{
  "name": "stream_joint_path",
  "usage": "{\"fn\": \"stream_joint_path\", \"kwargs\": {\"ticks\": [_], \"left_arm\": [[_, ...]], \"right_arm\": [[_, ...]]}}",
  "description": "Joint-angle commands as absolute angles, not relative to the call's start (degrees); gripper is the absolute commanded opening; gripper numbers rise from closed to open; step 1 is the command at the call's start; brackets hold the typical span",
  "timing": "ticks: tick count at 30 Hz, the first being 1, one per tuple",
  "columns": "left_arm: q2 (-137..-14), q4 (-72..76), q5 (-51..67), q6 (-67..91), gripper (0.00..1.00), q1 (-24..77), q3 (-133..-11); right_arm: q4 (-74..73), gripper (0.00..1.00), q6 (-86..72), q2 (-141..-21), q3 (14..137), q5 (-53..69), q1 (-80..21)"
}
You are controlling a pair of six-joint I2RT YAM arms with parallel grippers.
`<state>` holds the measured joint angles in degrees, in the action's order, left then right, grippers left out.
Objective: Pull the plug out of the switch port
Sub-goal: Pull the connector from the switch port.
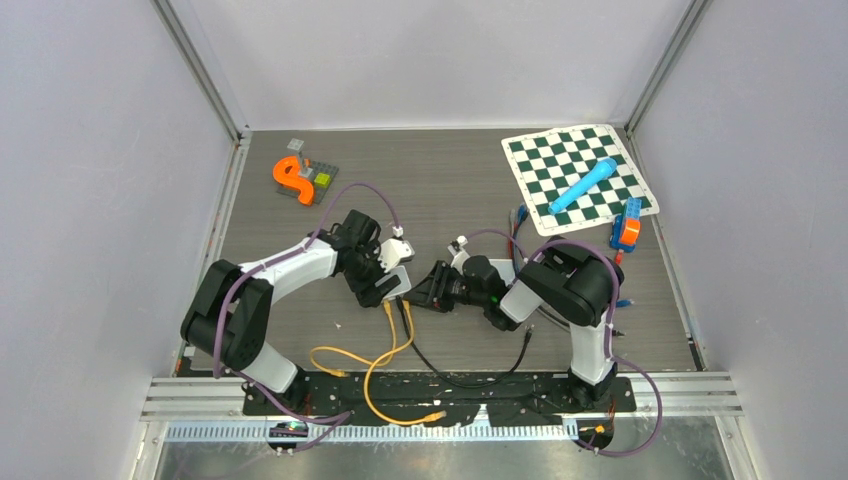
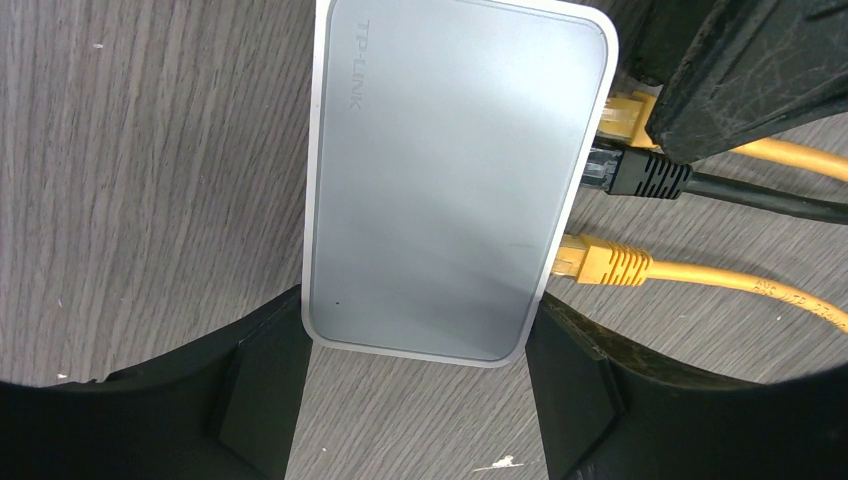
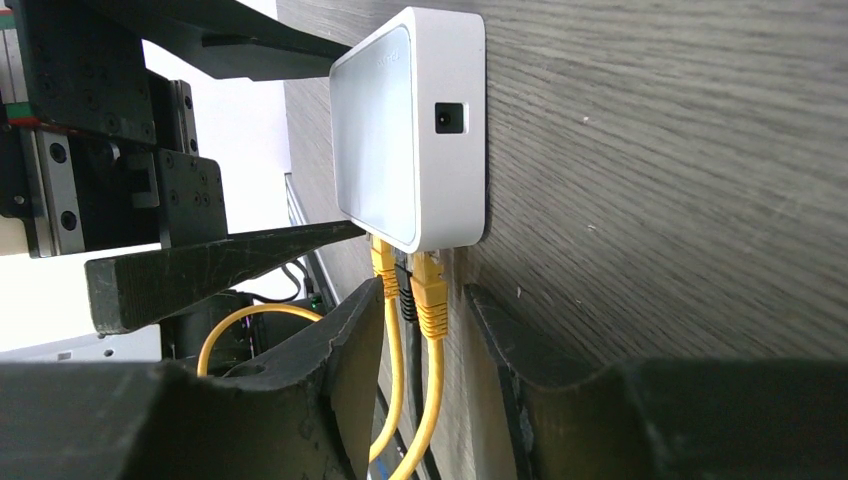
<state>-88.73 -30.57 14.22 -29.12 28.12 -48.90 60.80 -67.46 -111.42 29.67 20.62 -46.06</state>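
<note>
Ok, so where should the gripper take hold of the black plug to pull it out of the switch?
Probably the black plug's ribbed boot, approached along its cable from the port side. Yellow plugs flank it along the switch, so pinch across its top and underside.

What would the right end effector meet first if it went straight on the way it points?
The right end effector would probably hit the yellow plug first, with the black plug beside it; the switch lies beyond.
</note>
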Motion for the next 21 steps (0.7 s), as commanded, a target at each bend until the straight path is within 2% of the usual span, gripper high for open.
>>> {"fn": "stream_joint_path", "kwargs": {"ticks": [1, 12, 19, 21], "left_arm": [[-86.99, -30.73, 16.82, -28.82, 0.64, 27.86, -49.43], [-87.58, -30.33, 17.24, -28.24, 0.65, 27.86, -49.06], [-87.7, -30.12, 16.54, -28.1, 0.65, 27.78, -48.76], [-87.67, -30.14, 16.33, -28.12, 0.65, 27.69, -48.78]], "right_arm": [[60.88, 0.42, -67.38, -112.33, 30.42, 18.32, -46.48], [60.88, 0.33, -68.27, -115.03, 32.46, 18.36, -46.52], [61.44, 0.2, -68.04, -114.89, 32.24, 18.24, -46.49], [62.0, 0.14, -67.79, -114.74, 31.91, 18.39, -46.49]]}}
